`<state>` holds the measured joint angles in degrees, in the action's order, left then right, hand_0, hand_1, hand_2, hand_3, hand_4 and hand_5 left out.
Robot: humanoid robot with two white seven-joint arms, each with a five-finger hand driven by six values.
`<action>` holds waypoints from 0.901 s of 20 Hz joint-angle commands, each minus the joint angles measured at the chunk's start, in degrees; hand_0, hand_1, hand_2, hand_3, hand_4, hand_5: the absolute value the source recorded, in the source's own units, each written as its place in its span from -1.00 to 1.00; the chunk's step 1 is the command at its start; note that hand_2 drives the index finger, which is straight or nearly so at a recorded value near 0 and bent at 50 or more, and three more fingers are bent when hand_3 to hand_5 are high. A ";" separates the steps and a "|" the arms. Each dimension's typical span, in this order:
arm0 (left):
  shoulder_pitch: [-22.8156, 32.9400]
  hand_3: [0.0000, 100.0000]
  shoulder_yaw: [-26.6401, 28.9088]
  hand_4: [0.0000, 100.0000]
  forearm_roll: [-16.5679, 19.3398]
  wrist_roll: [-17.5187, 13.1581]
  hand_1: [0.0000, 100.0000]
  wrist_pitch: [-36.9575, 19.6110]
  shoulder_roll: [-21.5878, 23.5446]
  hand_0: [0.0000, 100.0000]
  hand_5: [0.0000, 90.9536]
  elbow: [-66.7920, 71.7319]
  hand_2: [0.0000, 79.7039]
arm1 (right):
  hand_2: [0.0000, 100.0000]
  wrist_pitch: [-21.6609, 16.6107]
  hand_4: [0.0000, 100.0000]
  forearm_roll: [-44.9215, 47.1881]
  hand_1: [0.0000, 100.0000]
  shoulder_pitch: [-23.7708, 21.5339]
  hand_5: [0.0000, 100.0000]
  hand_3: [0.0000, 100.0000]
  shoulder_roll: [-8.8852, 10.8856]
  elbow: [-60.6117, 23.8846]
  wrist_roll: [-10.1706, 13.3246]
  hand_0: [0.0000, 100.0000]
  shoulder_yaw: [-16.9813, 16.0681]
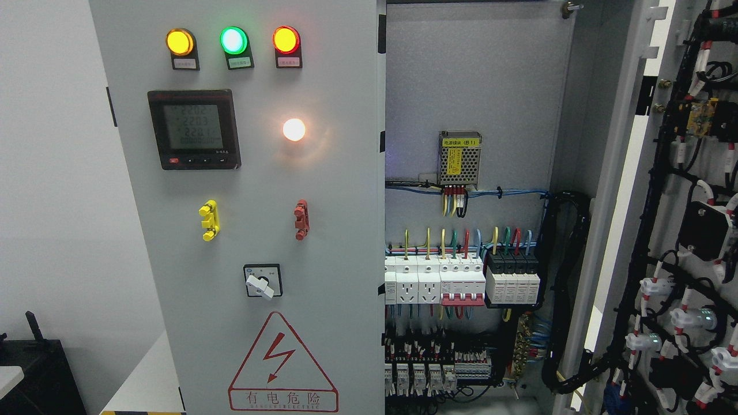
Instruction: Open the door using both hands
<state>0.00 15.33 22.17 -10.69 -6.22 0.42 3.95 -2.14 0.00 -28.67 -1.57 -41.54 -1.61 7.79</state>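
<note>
A grey electrical cabinet fills the head view. Its left door point(242, 271) is shut and carries three lit indicator lamps point(233, 40), a digital meter point(194, 129), a white lamp point(294, 129), a rotary switch point(262, 281) and a red shock-warning triangle point(282, 363). The right door point(686, 230) stands swung wide open at the right edge, its inner face covered with black cable looms. Between the two doors the cabinet interior point(473, 86) shows, with circuit breakers point(461, 279) and coloured wiring. Neither robot hand nor arm is in the picture.
A small power supply point(460, 159) is mounted on the cabinet's back panel. Yellow point(209, 220) and red point(301, 219) handles sit on the left door. A white wall point(52, 202) lies to the left, with a dark box point(34, 374) at the lower left corner.
</note>
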 commanded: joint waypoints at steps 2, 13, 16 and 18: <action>-0.35 -1.00 3.92 -0.92 0.24 -0.30 -1.00 -0.46 -2.36 -1.00 -1.00 0.36 -1.00 | -1.00 -3.39 -1.00 -0.62 -1.00 -10.68 -1.00 -1.00 2.09 -27.95 0.03 -1.00 -0.93; -0.35 -1.00 3.22 -0.91 -0.37 -0.30 -1.00 -0.81 -2.18 -1.00 -1.00 -0.08 -1.00 | -1.00 -20.71 -1.00 -0.44 -1.00 -23.87 -1.00 -1.00 4.73 -45.79 -0.14 -1.00 -0.23; -0.35 -1.00 -0.89 -0.91 -3.08 -0.30 -1.00 -0.72 -2.00 -1.00 -1.00 -0.17 -1.00 | -1.00 -21.15 -1.00 -0.53 -1.00 -24.85 -1.00 -1.00 5.52 -51.08 -0.14 -1.00 -0.23; -0.44 -1.00 -6.86 -0.91 -9.57 -0.30 -1.00 -0.72 -2.09 -1.00 -1.00 -0.08 -1.00 | -1.00 -21.06 -1.00 -0.53 -1.00 -24.85 -1.00 -1.00 5.87 -54.41 -0.14 -1.00 -0.14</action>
<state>0.00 16.45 19.72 -11.05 -6.98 0.09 3.95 -22.78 0.00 -50.37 1.66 -75.99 -1.78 7.43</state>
